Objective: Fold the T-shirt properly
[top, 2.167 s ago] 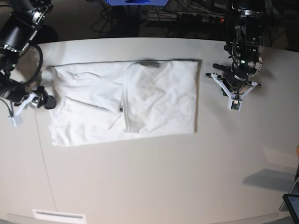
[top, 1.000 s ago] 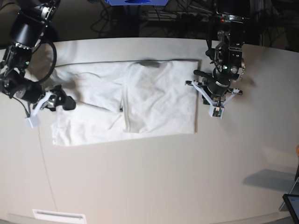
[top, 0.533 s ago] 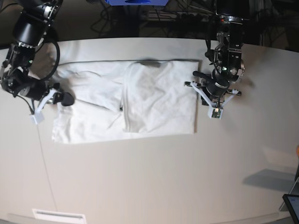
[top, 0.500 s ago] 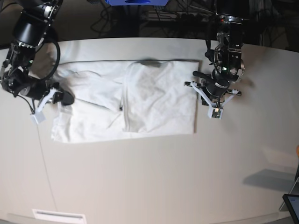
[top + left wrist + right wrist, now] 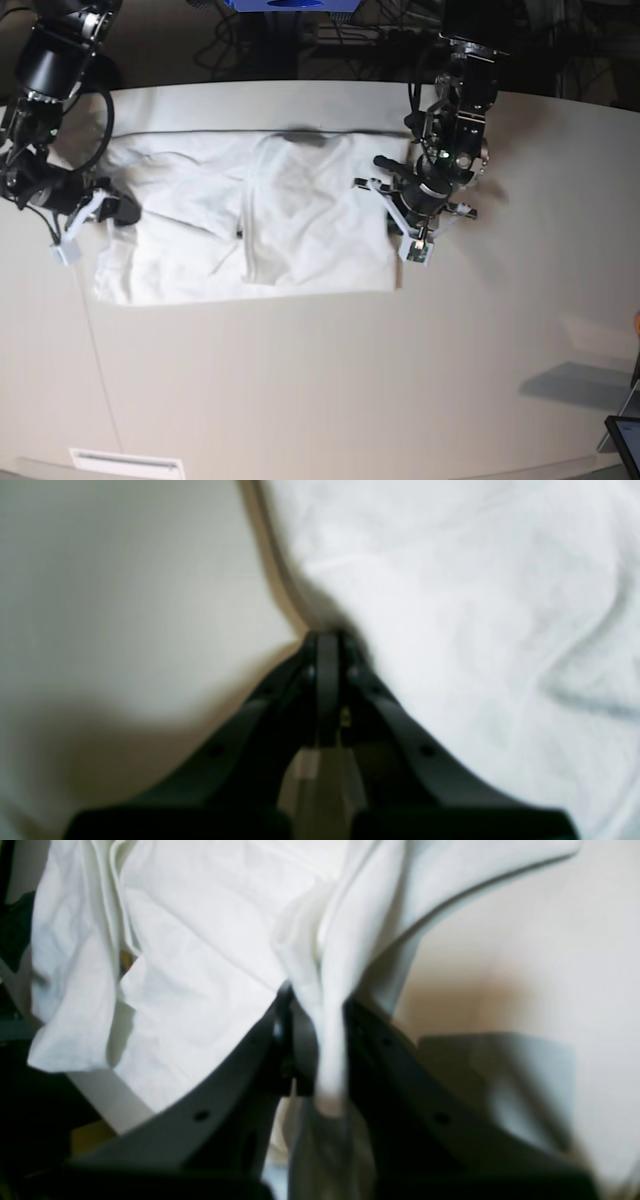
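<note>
The T-shirt (image 5: 250, 220) lies flat on the desk (image 5: 330, 380), its long axis running between the two arms. The right tool (image 5: 312, 1040) pinches a cloth fold at one short end. The left tool (image 5: 327, 645), pressed together, touches the opposite edge, holding nothing.
</note>
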Robot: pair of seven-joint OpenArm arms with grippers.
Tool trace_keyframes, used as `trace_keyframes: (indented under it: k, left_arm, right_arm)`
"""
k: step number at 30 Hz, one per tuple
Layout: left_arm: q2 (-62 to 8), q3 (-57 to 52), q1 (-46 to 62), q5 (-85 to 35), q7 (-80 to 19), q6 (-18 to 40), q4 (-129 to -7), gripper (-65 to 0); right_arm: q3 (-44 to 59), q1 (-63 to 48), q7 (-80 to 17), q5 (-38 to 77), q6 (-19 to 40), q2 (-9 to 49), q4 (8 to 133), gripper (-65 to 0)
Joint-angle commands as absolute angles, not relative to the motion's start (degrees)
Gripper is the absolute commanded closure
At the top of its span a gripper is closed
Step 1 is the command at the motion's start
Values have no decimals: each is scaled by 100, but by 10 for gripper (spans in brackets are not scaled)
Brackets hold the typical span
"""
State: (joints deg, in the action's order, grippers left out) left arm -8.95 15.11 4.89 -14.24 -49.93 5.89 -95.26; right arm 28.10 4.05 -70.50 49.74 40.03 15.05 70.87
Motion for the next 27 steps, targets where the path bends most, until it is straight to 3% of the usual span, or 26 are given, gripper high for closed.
trace_keyframes:
  k: [1, 15, 22, 27]
  left_arm:
    - [-831, 1569, 470, -1587, -5270, 681, -9516, -2]
    - [-567, 2316, 312, -1587, -5288, 681, -9516, -2]
    - [-303, 2536, 4, -1587, -5288, 681, -9024, -2]
    - [-233, 2695, -127, -1587, -5288, 681, -8910, -2]
  right_arm:
    - [2826, 462, -6958, 4989, 4000, 1657, 7178, -3]
    - [2826, 488, -6826, 4980, 4000, 2308, 7196, -3]
    - [2818, 295, -6765, 4980, 3996, 2316, 8145, -3]
    - [2809, 180, -6800, 5015, 3116, 2264, 9033, -3]
